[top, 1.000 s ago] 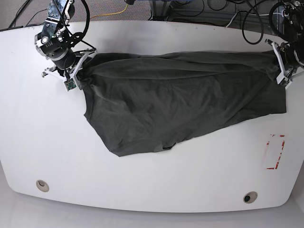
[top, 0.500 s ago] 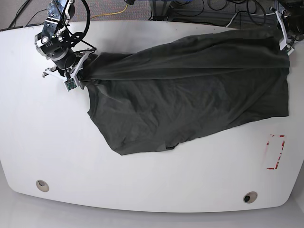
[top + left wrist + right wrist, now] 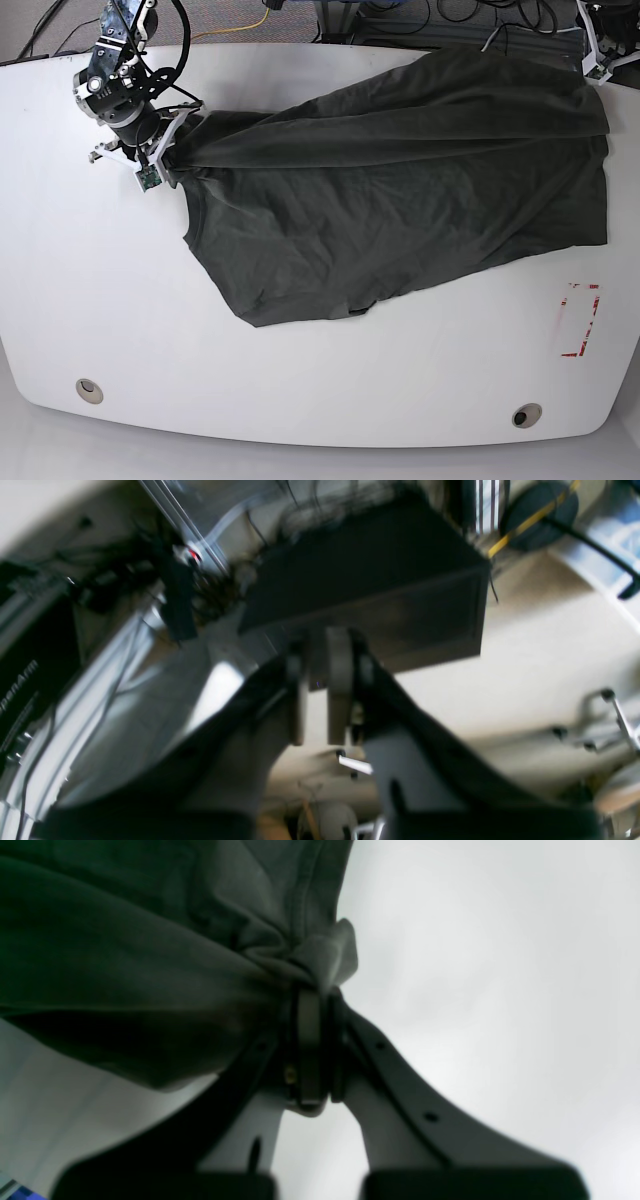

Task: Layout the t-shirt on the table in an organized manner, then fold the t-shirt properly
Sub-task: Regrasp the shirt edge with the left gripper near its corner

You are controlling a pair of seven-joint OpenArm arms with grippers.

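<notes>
My right pincer (image 3: 312, 995) is clamped tight on a bunched corner of the t-shirt (image 3: 150, 940). The dark cloth gathers into a knot right at my fingertips and fans away to one side, with the white desk (image 3: 475, 965) showing pale behind it. In the base view this grip is held raised near the desk's far left corner, and the cloth pulls into taut folds running out from it.

My left pincer (image 3: 320, 700) has its jaws a narrow gap apart, and I see no cloth between them, though my wrist picture is blurred. It is raised and looks out past the desk at a dark box (image 3: 380, 585) and a tangle of cables (image 3: 200, 580). In the base view it hangs at the far right corner, just beside the shirt's upper right edge; I cannot tell whether it touches the cloth.

The t-shirt lies spread across the far half of the desk from one pincer to the other, wrinkled, its lower edge slanting toward the middle. A red tape rectangle (image 3: 580, 320) lies apart from it near the right edge, and two grommet holes (image 3: 90, 390) sit along the near edge.
</notes>
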